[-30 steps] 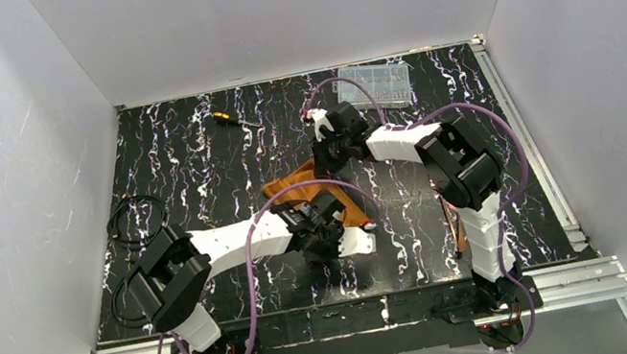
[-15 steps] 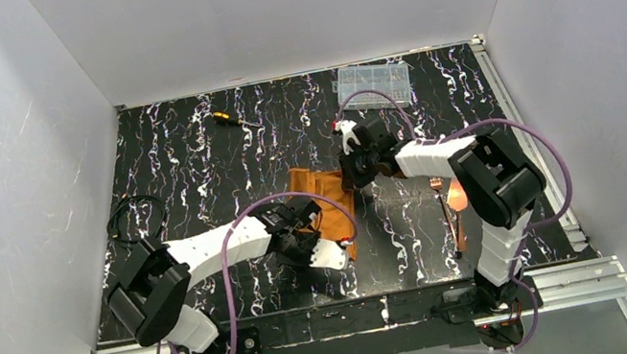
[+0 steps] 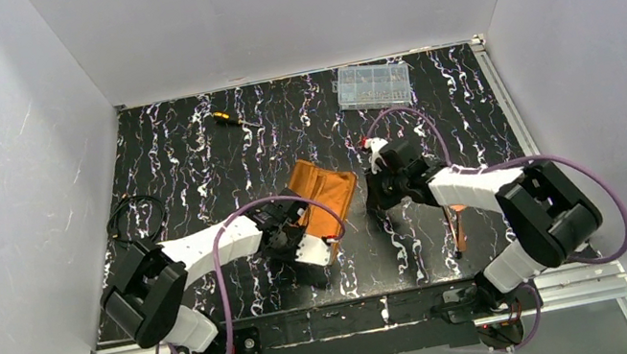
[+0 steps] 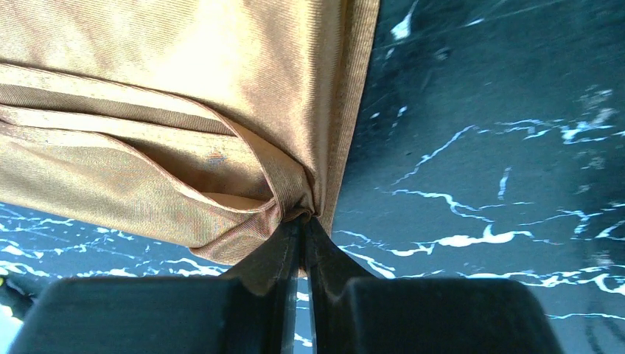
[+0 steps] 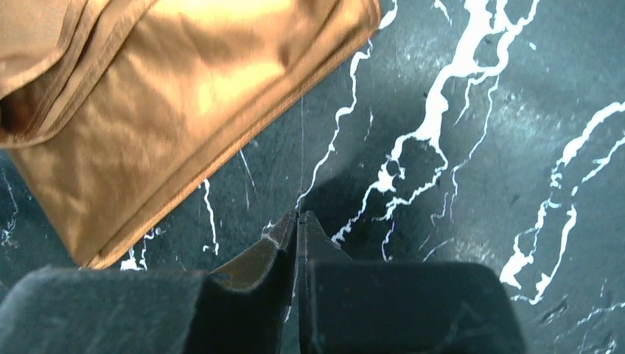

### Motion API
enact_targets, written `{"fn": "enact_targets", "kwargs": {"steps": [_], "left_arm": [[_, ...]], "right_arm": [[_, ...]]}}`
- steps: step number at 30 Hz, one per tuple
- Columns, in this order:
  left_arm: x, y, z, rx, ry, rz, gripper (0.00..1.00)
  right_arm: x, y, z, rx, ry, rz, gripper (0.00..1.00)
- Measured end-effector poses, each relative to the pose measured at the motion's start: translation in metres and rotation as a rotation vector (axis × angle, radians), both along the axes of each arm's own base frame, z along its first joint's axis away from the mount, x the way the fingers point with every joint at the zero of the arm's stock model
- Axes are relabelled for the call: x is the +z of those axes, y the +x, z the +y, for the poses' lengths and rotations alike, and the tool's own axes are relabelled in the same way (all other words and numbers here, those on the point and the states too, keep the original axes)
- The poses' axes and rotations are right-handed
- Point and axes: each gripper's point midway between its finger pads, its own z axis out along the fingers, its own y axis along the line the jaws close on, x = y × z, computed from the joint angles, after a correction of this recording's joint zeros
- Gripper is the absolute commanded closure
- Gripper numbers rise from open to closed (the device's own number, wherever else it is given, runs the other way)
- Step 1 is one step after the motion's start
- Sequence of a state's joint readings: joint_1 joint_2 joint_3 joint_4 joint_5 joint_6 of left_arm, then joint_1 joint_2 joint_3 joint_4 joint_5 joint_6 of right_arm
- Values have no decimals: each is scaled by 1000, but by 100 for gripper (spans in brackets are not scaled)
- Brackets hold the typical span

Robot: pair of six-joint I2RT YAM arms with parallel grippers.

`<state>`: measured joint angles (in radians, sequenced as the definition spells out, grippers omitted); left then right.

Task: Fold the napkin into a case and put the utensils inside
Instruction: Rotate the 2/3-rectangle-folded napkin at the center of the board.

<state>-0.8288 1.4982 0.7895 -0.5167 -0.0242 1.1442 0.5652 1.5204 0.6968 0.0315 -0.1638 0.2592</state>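
Overhead view looks down from behind; both wrist views closely share the napkin (image 4: pixel 169 74)

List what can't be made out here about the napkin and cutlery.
Top view: right arm covers part of the cutlery; number and kinds unclear.
Top view: left gripper hides the napkin corner it pinches.
Left wrist view: napkin's folds cut off by top and left edges.
Right wrist view: napkin blurred, cut off at top and left; layers uncountable.
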Motion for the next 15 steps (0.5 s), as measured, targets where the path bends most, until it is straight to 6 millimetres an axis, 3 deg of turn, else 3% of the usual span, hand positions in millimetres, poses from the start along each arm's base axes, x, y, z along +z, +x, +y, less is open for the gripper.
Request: {"fn": "enact_targets", "kwargs": {"steps": [4, 8, 11, 13, 15], "left_arm": [[0, 12, 4, -17, 20, -40, 94], [0, 16, 6, -55, 27, -61, 94], [0, 15, 7, -94, 28, -66, 94], [0, 14, 7, -124, 30, -66, 93], [-1, 12, 6, -163, 29, -66, 93]], "right_arm": [[6, -10, -2, -14, 18, 4, 81], [23, -6, 3, -8, 33, -15, 72], [55, 19, 24, 22, 69, -58, 69], [85, 50, 51, 63, 123, -114, 69], [102, 74, 73, 103, 166, -154, 69]]}}
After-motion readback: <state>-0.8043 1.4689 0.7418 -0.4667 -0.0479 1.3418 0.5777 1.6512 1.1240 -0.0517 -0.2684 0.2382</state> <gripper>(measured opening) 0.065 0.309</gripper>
